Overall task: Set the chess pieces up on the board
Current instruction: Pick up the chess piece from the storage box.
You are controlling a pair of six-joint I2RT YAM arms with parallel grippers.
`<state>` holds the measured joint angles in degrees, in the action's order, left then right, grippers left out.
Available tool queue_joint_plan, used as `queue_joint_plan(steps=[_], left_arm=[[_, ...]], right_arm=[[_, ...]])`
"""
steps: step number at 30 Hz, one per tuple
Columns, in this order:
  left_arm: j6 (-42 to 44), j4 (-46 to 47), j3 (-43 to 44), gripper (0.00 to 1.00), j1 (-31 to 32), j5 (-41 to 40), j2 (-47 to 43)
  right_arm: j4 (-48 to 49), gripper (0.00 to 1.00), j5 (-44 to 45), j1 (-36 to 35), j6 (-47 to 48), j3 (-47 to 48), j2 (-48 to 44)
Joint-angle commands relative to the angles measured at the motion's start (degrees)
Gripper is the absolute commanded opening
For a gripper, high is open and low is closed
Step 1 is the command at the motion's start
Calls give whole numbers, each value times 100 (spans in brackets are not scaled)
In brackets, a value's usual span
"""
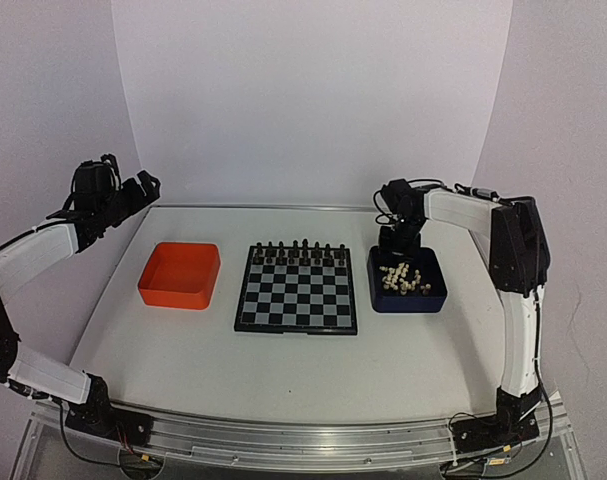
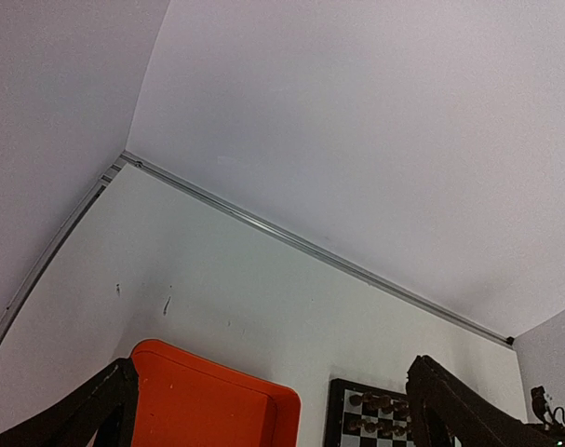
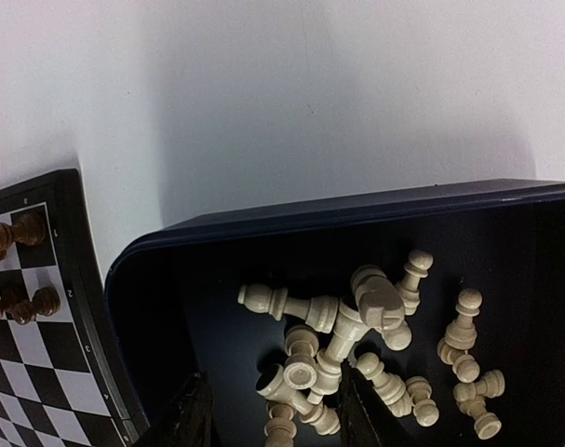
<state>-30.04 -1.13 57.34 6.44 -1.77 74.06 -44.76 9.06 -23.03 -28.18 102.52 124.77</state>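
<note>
Straddling the cream chess pieces (image 3: 343, 321) heaped in the dark blue tray (image 3: 356, 209), the right tool (image 3: 275, 414) sits low to lift one.
Its jaws stand partly apart around a toppled piece; whether they pinch it I cannot tell. The pieces lie tangled beside the board (image 1: 296, 295), its near rows bare, black figures (image 1: 298, 250) on the far ones. The left tool (image 2: 268, 410) hangs spread wide, out of the way.

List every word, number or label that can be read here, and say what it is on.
None can be read.
Board border: tiny pale marks beside the squares, too blurred to read.
Orange tray and blue tray: no text visible.
</note>
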Motion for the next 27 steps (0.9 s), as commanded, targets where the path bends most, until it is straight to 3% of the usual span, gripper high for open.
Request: queue_joint_plan(steps=[1, 9, 20, 27], left_arm=[[42, -21, 246, 100, 6, 5, -80], [42, -13, 267, 100, 7, 14, -89], [5, -4, 327, 100, 7, 109, 50], [-7, 26, 322, 100, 5, 115, 82]], right_arm=[[-107, 41, 47, -8, -61, 141, 186], [-136, 38, 78, -8, -52, 178, 381], [-151, 25, 137, -7, -13, 260, 475], [-210, 23, 135, -5, -25, 217, 419]])
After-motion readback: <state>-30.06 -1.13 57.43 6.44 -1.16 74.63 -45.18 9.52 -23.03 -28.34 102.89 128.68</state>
